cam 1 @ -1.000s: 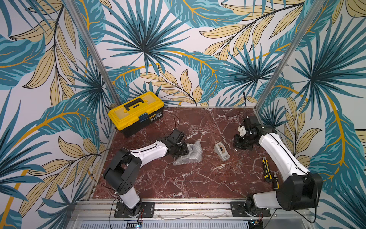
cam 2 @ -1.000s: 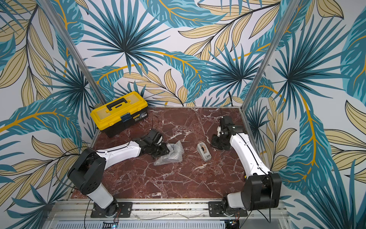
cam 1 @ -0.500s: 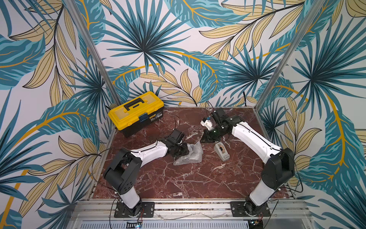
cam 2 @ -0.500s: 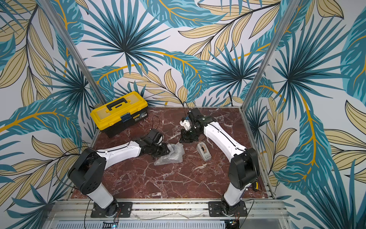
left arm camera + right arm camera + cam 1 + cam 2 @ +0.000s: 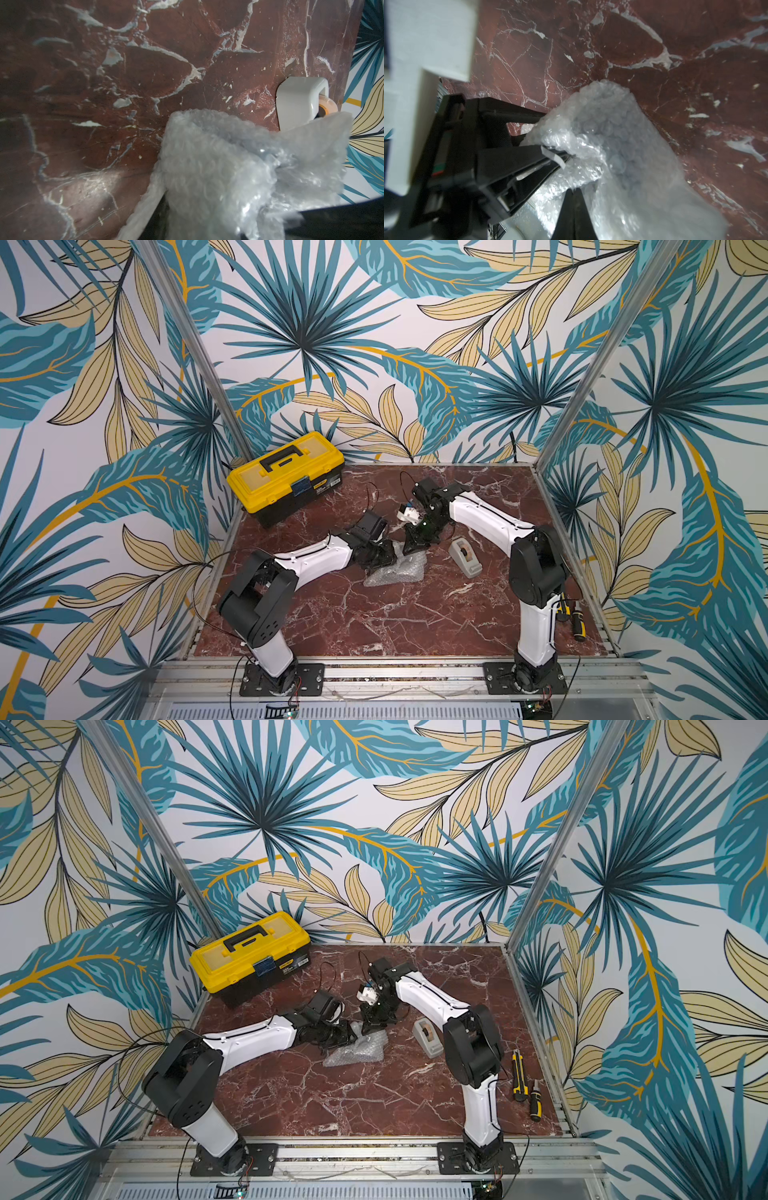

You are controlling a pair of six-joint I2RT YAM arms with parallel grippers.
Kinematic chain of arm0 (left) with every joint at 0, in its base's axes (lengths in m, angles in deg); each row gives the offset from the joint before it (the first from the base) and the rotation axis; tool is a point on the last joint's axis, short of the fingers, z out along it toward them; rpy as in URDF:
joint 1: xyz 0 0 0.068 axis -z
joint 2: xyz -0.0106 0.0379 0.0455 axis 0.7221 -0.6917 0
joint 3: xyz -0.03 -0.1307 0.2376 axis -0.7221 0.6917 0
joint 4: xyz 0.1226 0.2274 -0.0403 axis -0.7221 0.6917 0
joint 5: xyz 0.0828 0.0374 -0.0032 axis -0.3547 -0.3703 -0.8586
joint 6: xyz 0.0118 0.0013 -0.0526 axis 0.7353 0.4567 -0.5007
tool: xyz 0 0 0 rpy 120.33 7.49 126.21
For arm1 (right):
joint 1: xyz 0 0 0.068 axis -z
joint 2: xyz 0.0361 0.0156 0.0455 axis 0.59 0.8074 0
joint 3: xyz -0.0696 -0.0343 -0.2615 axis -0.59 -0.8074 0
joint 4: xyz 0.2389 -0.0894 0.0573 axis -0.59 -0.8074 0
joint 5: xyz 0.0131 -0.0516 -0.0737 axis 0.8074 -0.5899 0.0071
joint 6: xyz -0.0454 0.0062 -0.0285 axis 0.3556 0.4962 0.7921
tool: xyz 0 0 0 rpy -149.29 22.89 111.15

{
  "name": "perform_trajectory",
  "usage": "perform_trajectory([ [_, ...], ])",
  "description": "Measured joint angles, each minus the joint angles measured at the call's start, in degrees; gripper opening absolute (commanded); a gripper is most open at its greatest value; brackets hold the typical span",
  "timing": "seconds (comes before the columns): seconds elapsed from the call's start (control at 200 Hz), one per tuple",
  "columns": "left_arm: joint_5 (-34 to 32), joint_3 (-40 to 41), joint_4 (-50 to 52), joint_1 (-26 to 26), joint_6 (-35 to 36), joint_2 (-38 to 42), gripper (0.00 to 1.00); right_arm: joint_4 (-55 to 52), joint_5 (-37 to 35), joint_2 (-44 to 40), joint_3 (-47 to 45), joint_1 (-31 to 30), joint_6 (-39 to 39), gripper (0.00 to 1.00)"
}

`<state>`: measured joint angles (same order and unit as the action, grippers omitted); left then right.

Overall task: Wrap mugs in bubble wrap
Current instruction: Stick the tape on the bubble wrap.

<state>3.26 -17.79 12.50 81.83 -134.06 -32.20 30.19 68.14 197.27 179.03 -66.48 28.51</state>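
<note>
Red marble table [image 5: 374, 622], left fingers [image 5: 508, 160] gripping bubble wrap [image 5: 395, 572], right fingers [image 5: 573, 214] closed at its edge

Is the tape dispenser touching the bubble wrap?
No, in a top view the tape dispenser sits clear of the bubble wrap.

Tropical-leaf wallpaper [image 5: 374, 302] on 3 walls, alu corner posts [image 5: 232, 423], red-brown marble tabletop [image 5: 374, 622] w/ white veins, even light

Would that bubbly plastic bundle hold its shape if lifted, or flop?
Probably floppy: the bubble wrap lies crumpled, its folds bunched where the left end effector pinches it. Likely light, being thin, see-through film. Its glossy surface might slip from a loose grip.
</note>
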Motion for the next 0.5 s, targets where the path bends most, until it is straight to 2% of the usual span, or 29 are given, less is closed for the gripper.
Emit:
perform_trajectory([
  [0.496,-0.5,0.0,0.1,0.3,0.7,0.0,0.35,-3.1,-0.7,3.4,1.6,0.0,-0.9,0.00],
])
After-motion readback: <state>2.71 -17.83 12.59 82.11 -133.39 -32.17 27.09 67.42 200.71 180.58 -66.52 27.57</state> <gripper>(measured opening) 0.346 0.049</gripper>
